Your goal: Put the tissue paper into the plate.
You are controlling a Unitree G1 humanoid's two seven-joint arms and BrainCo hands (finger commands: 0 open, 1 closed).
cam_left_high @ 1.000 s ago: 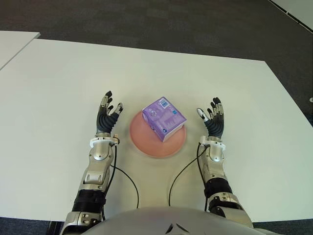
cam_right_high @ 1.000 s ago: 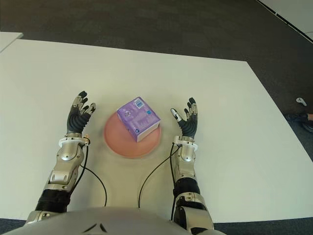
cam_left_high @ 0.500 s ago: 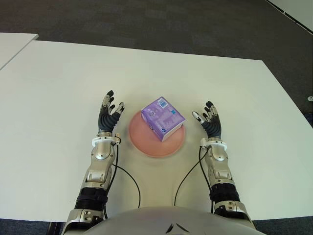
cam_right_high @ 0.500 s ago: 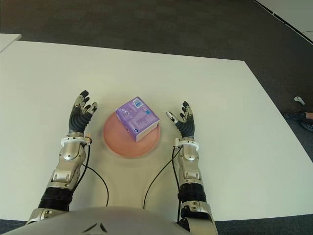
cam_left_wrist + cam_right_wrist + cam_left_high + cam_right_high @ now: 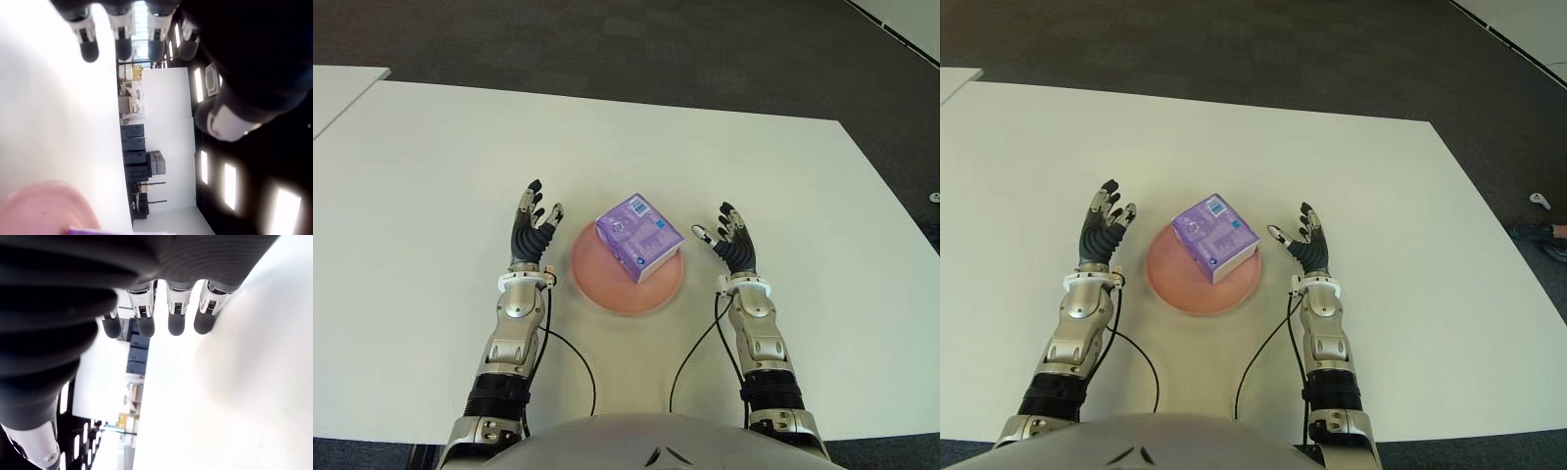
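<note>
Resting on plate: tissue pack, probably light, soft, best gripped by opposite sides; left hand and right hand spread, empty

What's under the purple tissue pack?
The pink plate is under the tissue pack. The pack covers part of the plate, so anything beneath it there is hidden.

The left hand spreads its fingers beside the pink plate's edge.
</note>
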